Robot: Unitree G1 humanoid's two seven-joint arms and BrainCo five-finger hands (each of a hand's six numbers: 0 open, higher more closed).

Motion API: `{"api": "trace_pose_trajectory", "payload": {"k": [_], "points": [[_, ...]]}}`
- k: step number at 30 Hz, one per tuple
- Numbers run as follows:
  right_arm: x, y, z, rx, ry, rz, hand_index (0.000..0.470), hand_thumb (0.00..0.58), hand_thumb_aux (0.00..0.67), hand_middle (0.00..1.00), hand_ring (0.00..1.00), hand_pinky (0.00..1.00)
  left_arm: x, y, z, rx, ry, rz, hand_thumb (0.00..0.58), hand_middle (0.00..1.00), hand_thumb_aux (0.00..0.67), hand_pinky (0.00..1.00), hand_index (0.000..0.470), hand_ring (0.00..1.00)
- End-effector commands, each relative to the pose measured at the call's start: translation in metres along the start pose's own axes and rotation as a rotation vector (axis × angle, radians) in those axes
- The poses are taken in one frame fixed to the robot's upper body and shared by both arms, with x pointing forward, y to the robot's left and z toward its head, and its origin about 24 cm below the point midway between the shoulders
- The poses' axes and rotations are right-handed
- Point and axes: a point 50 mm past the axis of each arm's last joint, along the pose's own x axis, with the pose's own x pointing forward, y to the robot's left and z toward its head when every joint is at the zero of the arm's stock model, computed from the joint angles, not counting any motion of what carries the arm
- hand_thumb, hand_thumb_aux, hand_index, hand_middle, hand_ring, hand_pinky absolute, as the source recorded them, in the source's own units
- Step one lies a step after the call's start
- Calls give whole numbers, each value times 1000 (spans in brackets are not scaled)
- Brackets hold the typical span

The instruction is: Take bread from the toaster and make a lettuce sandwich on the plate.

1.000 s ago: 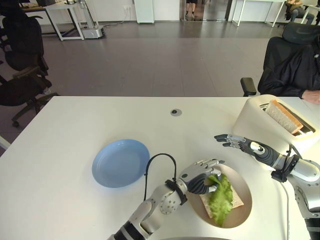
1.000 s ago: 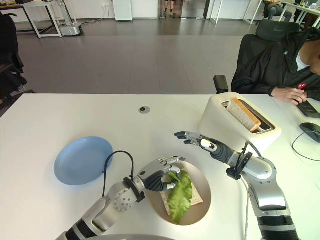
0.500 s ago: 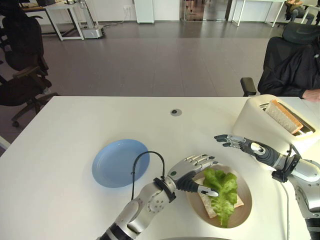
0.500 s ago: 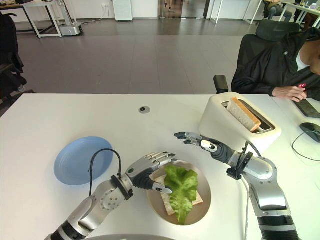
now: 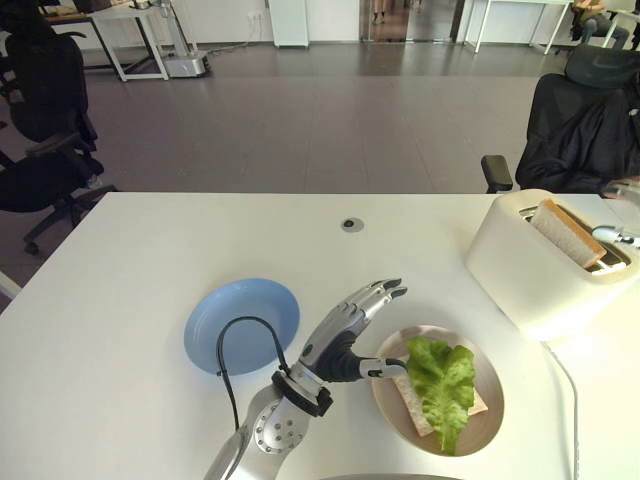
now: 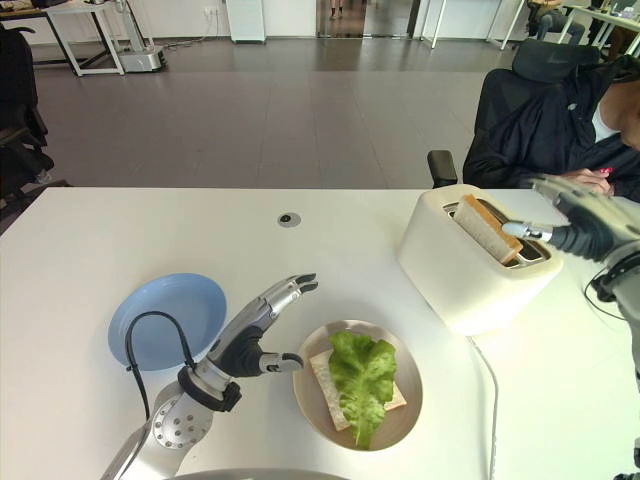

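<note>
tan plate [image 5: 480,365] sits near the table [image 5: 120,300] front edge, right of centre, holding a bread slice [image 5: 410,405] with the lettuce [image 5: 440,385] on top. left hand [image 5: 345,335] is just beside the plate's left rim, fingers spread, holding nothing. blue plate [image 5: 215,310] is to its left, apart from the tan one. toaster [image 5: 530,275] stands by the right edge with a second slice [image 5: 565,232] upright in the slot. right hand [image 6: 585,225] is at that slice; cannot tell if it grips it. step in hand looks like fetching the top slice. next move calls for a firm pinch, a straight lift out of the slot, then a carry down-left onto the lettuce. bare table between toaster and plate gives room; the right and front edges are close.
</note>
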Motion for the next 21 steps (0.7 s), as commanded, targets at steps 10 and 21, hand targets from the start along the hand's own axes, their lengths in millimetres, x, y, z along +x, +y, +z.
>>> {"api": "trace_pose_trajectory", "payload": {"k": [10, 21], "points": [[14, 30, 10, 123, -38, 79, 433, 576, 617, 0, 0, 0, -18, 13, -3, -26, 42, 99, 0, 0, 0, 0, 0, 0], [14, -32, -18, 574, -9, -167, 470, 580, 670, 0, 0, 0, -21, 14, -10, -2, 61, 109, 0, 0, 0, 0, 0, 0]]}}
